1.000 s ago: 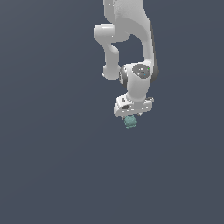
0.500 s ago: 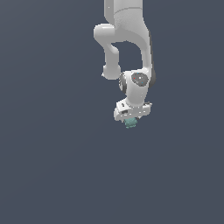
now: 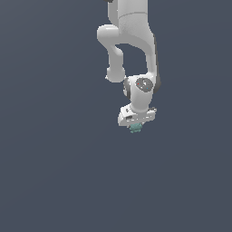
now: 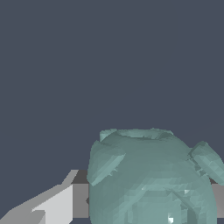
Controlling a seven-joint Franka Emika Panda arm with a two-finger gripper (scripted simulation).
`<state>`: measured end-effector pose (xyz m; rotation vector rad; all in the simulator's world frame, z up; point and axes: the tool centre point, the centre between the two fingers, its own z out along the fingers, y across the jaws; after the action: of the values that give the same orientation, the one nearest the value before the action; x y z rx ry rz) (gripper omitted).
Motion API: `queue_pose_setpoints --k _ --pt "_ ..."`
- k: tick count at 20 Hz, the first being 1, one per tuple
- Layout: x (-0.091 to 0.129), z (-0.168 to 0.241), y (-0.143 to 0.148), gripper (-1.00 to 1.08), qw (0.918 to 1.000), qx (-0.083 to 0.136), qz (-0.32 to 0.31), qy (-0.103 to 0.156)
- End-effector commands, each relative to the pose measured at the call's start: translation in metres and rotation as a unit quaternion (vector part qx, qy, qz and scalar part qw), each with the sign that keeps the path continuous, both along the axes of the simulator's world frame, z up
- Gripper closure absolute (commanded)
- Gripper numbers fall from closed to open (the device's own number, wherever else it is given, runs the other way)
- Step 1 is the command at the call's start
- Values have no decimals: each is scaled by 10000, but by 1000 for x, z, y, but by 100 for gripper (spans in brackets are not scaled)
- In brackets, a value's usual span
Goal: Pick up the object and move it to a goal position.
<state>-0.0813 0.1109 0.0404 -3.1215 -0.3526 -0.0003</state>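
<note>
1. My gripper (image 3: 135, 127) points down from the end of my arm (image 3: 131, 41), and it is pinching the object (image 3: 135, 128) between its fingers; the teal lump pokes out just under the white hand.
2. In the wrist view the object (image 4: 151, 179) fills the space between my fingers. One finger (image 4: 52, 205) shows pale grey and touches its side; on the other side only a thin grey strip shows at the frame's edge, so I cannot say how that one sits.
3. On the exterior view's left, the dark grey-blue ground (image 3: 50, 149) runs flat and unbroken to the frame's edge. I see no rim, wall or border on that side.
4. In the middle, my arm comes down from the top of the frame, bends at the elbow and ends at the wrist above the gripper. Below the object the same plain ground runs on to the bottom edge.
5. On the exterior view's right the ground is just as even, out to the frame's edge.
6. Count: one arm, one gripper, one object.
7. The object is knobbly, with raised bumps on its upper sides, and it is narrower than my hand.
8. I cannot tell from either view whether the object touches the ground or hangs above it.
</note>
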Motion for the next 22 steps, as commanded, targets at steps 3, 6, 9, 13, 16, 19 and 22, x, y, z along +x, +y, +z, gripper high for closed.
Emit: queue_pose_setpoints --k 3,6,9,13,16,19,22 --pt "0 -1 0 108 10000 0 -2 2" --pt "0 0 0 108 10000 -1 3 -3" --pt "0 3 0 108 10000 -1 3 -3" --pt "1 14 1 108 10000 -1 3 -3" --pt "3 28 2 108 10000 -1 3 -3" --pt "5 48 3 108 10000 -1 3 -3" --pt "7 72 4 108 10000 -1 3 -3"
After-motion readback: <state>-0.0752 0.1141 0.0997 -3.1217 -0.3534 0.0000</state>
